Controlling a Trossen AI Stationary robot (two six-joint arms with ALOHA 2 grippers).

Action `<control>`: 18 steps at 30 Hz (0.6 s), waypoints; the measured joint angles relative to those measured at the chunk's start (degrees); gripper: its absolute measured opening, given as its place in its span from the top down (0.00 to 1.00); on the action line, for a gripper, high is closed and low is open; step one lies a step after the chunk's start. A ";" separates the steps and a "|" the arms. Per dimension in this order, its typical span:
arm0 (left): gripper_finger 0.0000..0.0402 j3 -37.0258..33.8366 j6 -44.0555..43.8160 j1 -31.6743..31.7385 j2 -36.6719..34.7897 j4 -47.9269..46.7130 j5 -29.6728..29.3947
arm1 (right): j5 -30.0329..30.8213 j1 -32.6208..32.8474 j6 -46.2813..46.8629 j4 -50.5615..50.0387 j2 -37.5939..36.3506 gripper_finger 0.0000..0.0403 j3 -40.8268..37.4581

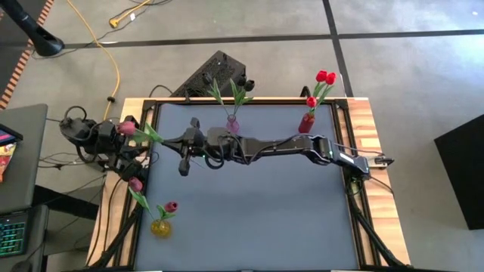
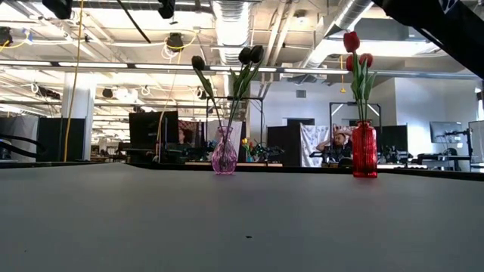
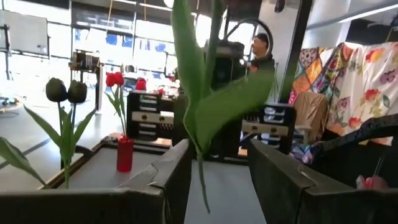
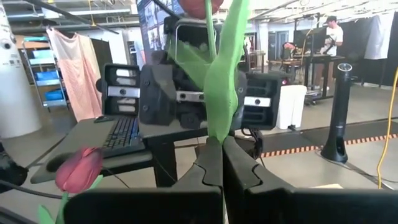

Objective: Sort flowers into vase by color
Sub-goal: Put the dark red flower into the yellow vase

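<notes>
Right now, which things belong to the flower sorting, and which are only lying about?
Job: pink tulip, held by right pincer; left pincer, open around its stem; pink vase, dark tulips; red vase, red tulips; yellow vase, two more pink tulips.
Lying about: yellow cable, keyboard, black case.

Glossy glass red vase [image 2: 364, 151], matt tabletop [image 2: 242, 219]
</notes>
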 joint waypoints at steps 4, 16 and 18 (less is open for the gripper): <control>0.64 0.00 -0.55 0.00 0.00 -0.93 -0.03 | 0.00 -0.28 -0.11 0.63 0.02 0.96 0.00; 0.64 0.00 4.53 0.02 0.00 3.17 -1.22 | -0.37 -0.21 0.33 -0.39 0.04 0.96 0.00; 0.64 0.00 6.31 0.02 0.00 5.34 -0.22 | -0.02 -0.21 0.35 -0.68 0.07 0.96 -0.02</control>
